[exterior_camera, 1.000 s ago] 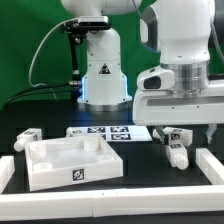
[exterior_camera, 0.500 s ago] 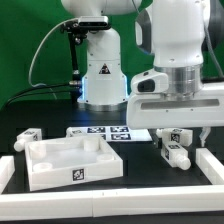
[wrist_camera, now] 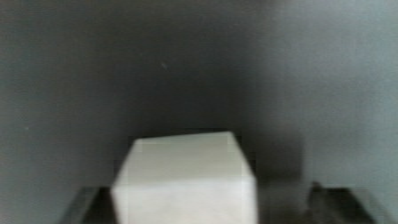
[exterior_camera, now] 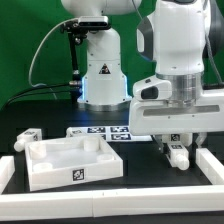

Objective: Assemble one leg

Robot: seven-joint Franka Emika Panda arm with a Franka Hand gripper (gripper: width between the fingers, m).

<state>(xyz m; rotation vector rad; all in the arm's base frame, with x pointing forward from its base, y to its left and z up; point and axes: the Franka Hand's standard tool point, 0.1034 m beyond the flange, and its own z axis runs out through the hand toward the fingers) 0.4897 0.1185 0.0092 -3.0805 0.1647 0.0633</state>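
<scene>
A leg, a short white peg with a black-and-white tag, lies on the black table at the exterior view's right. My gripper hangs right over it, jaws open, one finger on each side. In the wrist view the leg is a white block between the two dark fingertips, with a gap to the far finger. The gripper does not hold it. The white square tray-like part lies at the exterior view's left.
The marker board lies behind the tray. Another leg lies at the far left. White rails border the table at the front, the right and the left. The robot base stands behind.
My hand has come down toward the leg at the right. The leg has turned a little, and the tray-like part has not moved.
</scene>
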